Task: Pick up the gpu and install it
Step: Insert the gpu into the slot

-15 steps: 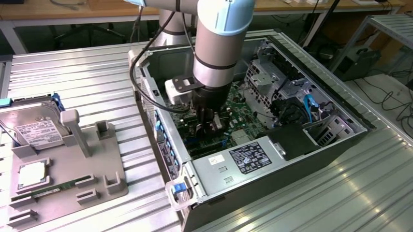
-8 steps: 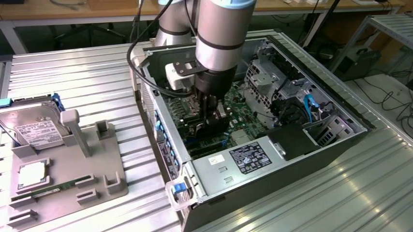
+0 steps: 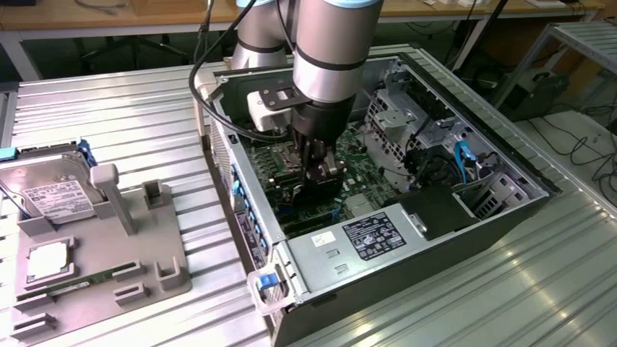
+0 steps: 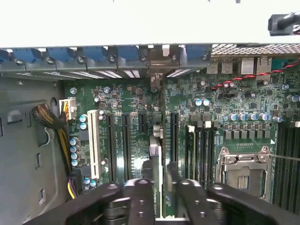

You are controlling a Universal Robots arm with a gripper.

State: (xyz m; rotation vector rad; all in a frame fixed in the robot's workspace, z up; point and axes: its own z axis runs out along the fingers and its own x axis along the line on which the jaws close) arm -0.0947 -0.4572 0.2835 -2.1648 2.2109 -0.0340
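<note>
- Reaching down into the open computer case [image 3: 482, 217], the gripper [image 3: 322, 172] is closing on the gpu [image 4: 157, 187] edge-on between its fingers [image 4: 140, 197].
- Standing upright, the gpu's thin edge is showing over the motherboard [image 4: 234, 98], between long black slots [image 4: 125, 145], close neighbours either side.
- Lying well apart on the metal table [image 3: 126, 116], a grey tray [image 3: 115, 267] is holding a hard drive [image 3: 53, 195].

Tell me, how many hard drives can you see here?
1: the silver hard drive sits in the grey holder at the exterior view's left, outside the computer case. Others may be hidden inside it.
</note>
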